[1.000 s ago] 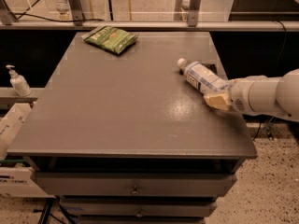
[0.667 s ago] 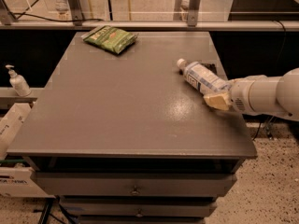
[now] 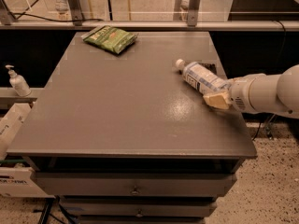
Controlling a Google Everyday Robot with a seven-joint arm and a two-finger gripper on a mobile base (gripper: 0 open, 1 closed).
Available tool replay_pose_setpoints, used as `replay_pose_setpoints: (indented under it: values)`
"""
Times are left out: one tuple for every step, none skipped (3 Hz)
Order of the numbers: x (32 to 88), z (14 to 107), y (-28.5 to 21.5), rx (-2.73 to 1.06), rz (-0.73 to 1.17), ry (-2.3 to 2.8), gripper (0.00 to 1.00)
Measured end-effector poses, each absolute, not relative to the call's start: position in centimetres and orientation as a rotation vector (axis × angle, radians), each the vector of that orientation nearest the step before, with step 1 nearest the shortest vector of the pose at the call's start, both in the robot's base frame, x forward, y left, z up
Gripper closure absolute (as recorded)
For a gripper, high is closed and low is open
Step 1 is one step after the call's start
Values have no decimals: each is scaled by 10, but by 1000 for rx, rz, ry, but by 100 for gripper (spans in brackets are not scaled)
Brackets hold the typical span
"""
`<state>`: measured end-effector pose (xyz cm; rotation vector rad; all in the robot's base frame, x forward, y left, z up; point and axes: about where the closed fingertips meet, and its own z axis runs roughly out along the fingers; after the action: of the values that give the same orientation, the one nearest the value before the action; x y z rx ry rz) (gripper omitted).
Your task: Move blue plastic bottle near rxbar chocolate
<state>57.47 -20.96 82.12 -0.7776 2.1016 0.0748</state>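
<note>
The blue plastic bottle (image 3: 202, 76) lies on its side at the right of the frame, on the grey table (image 3: 117, 106). Its white cap points toward the upper left and its base runs into the gripper (image 3: 216, 98). The gripper sits at the base end, low over the table near the right edge, on the white arm (image 3: 266, 94) that reaches in from the right. Whether it has clamped on the bottle or only rests against it, I cannot tell.

A small dark flat shape (image 3: 209, 67) shows just behind the bottle's middle, touching it or nearly so. It is probably the rxbar chocolate, though too little of it shows to be sure. If so, the bottle is already close and the task needs only a small, careful adjustment, not a long carry.

To do this well, the hold should be firm and square across the round body, because a lying bottle rolls easily under a glancing touch. Any slide should be slow and kept low, so the bottle does not push the bar toward the far right edge or ride up onto it. On release the bottle should be left still beside the bar.

The green snack bag (image 3: 110, 38) at the upper left and the white pump-top bottle (image 3: 17, 82) off the table at the far left are well apart and play no part here.
</note>
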Motion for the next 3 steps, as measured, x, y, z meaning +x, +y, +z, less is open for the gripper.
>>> replay_pose_setpoints:
  values:
    - [578, 817, -206, -829, 112, 2097, 77]
    - [578, 820, -206, -829, 112, 2097, 54]
    - [578, 820, -206, -829, 113, 2097, 30]
